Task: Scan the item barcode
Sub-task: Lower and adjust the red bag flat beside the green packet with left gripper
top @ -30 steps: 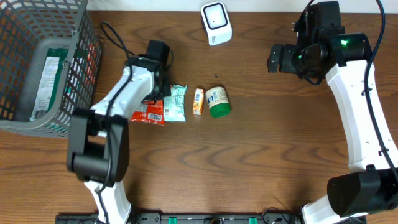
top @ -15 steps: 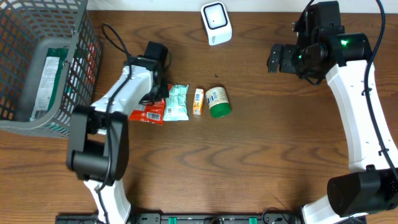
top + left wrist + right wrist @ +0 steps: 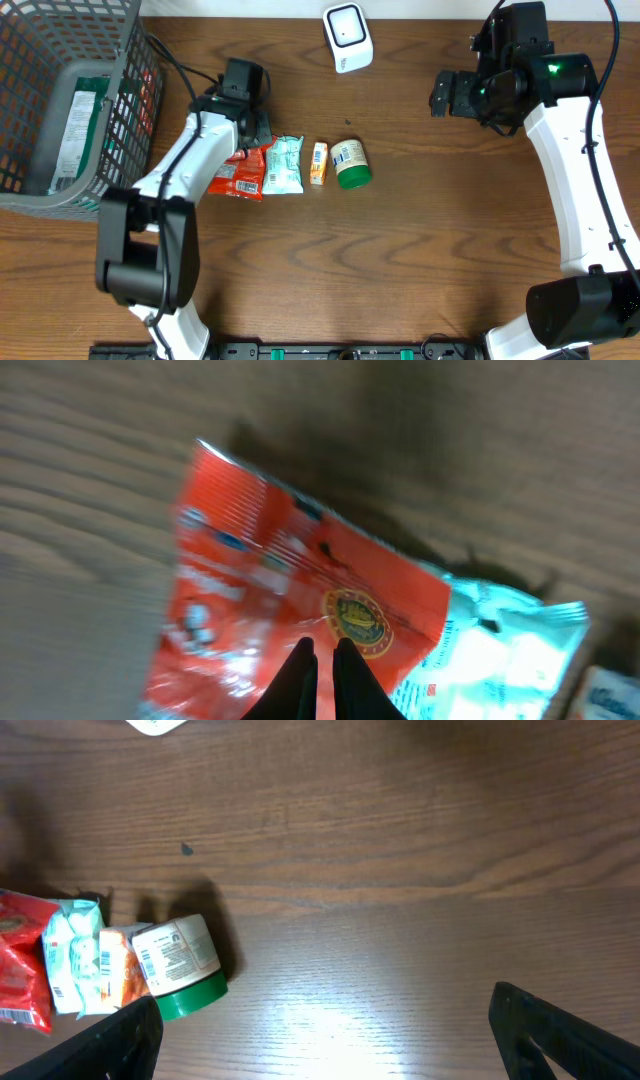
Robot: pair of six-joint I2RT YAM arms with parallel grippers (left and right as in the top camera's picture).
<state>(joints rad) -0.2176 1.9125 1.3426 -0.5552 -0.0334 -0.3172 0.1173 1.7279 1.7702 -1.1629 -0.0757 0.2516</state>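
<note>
Overhead looks down; all views share red packet (image 3: 240, 178).

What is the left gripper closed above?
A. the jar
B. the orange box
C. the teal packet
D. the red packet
D: in the left wrist view the left gripper is shut above the red packet.
</note>
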